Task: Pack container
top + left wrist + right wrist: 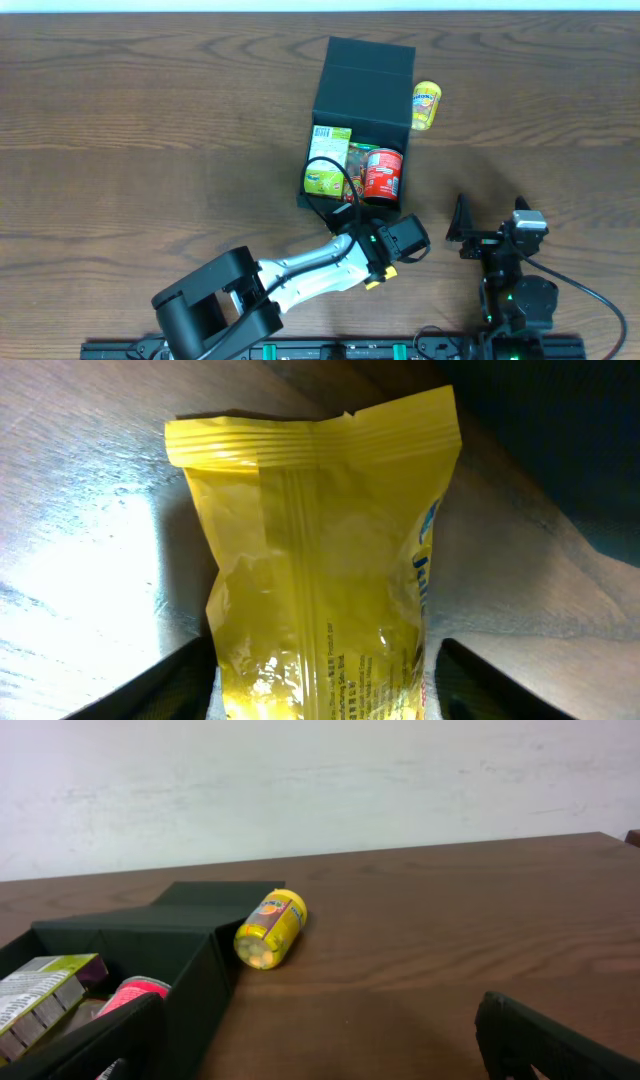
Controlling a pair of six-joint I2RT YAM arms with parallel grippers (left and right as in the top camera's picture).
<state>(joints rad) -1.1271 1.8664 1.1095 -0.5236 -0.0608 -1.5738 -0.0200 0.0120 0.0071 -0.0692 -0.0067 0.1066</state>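
Dark wood-grain counter [150, 120] runs to a pale wall [320, 780] at the back. Near the middle of it, toward the far edge, stands the container [365, 85], mouth up. Its flap lid is folded back flat toward the far edge, so box and lid together make a long shape running near to far, with the far end leaning a little to the right. From the right wrist view, its dark side wall [195, 970] rises at the left.

Inside it lie a green-yellow carton [328, 160] on the left and a red can [382, 172] on the right, with a darker item between them that is too small to make out. A yellow jar [427, 105] lies on its side just beside the container's right wall, next to the lid.

The left pincer [400, 240] hangs just off the container's near edge. Its jaws stand partly apart on either side of a yellow packet [320, 560] lying on the counter, and a thin gap shows at the right finger. I cannot tell whether it grips the packet.

The right pincer [488, 228] is spread wide and empty, near the container's front right corner and facing it and the jar.
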